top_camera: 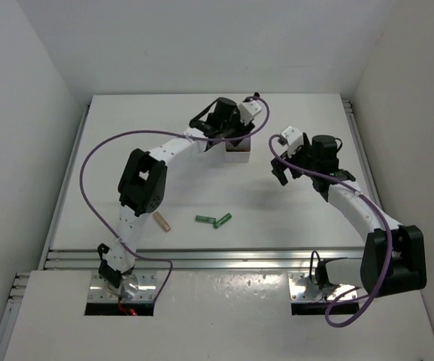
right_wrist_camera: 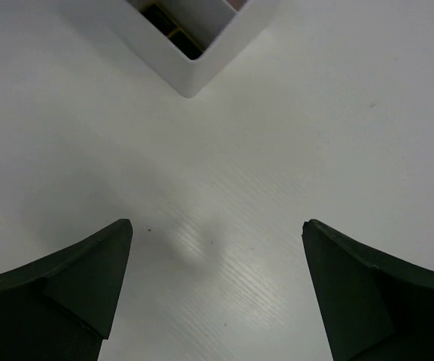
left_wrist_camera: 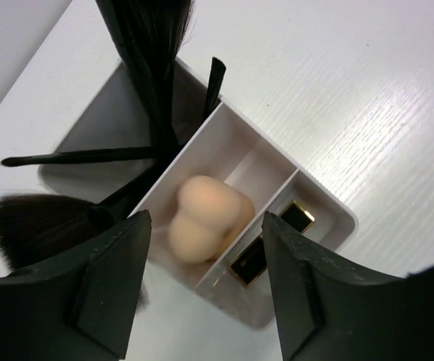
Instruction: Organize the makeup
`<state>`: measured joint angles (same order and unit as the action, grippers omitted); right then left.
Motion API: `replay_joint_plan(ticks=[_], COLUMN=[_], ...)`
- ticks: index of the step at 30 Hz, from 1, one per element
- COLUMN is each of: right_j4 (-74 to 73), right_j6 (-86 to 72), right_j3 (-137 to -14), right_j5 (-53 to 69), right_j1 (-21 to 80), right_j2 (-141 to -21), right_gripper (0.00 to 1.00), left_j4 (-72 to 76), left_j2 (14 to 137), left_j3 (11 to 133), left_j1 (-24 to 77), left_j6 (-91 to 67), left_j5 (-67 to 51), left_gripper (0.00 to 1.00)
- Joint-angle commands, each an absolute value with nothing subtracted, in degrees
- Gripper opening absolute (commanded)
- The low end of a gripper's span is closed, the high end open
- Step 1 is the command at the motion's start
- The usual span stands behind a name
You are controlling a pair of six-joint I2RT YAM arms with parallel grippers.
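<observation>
The white three-compartment box [top_camera: 238, 156] stands at the back middle of the table. In the left wrist view the box [left_wrist_camera: 331, 209] holds several black brushes [left_wrist_camera: 147, 68] in one end compartment. A beige sponge [left_wrist_camera: 201, 216] is in the middle one, and black-gold lipstick ends [left_wrist_camera: 248, 263] show in the other end one. My left gripper [top_camera: 230, 137] hovers over the box, open and empty [left_wrist_camera: 205, 229]. Two green tubes [top_camera: 213, 219] and a tan-gold tube [top_camera: 162, 222] lie on the table nearer the front. My right gripper [top_camera: 280, 171] is open and empty [right_wrist_camera: 217, 226] above bare table, right of the box corner [right_wrist_camera: 194, 53].
White walls enclose the table on the left, back and right. A metal rail [top_camera: 224, 259] runs across the near edge in front of the arm bases. The purple cables loop beside both arms.
</observation>
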<state>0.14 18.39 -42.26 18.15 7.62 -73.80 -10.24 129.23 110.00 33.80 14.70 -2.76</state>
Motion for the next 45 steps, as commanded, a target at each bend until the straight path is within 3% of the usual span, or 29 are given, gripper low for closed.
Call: replay_joint_plan(ticks=[1,4,11,21,29,41,45], right_j4=[-5.79,-10.78,-19.95,-23.98,-28.56,-19.60,-23.02], right_j6=[22.41,29.23,37.35,44.82,50.09,48.87,51.40], right_j3=[-46.31,-47.81,-50.54,-58.61,-62.22,-61.52,-60.47], right_j5=[30.40,38.82,44.38,39.65,34.12,30.15,29.01], right_j1=[8.69,11.15,23.62,35.85,39.11,42.89,42.98], right_j2=[-74.88,-75.50,-82.50,-96.74,-103.71,-110.12,-109.60], right_gripper=[0.94,0.93,0.87,0.84,0.77,0.51,0.30], left_j4=[-14.05,-16.16,-24.95,-30.76,-30.24,-26.46,-26.46], left_j2=[122.97,120.16,112.16,87.73,74.72,73.04,72.51], left_j3=[110.21,112.14,113.12,82.22,68.48,62.67,61.61], left_j1=[34.10,32.70,24.54,12.15,7.56,6.42,6.42], left_j6=[17.31,17.31,6.53,3.08,4.13,3.16,4.75], left_j5=[-3.34,-3.34,-3.96,-1.06,0.09,-2.37,-1.24], left_gripper=[0.68,0.70,0.71,0.71,0.71,0.71,0.71])
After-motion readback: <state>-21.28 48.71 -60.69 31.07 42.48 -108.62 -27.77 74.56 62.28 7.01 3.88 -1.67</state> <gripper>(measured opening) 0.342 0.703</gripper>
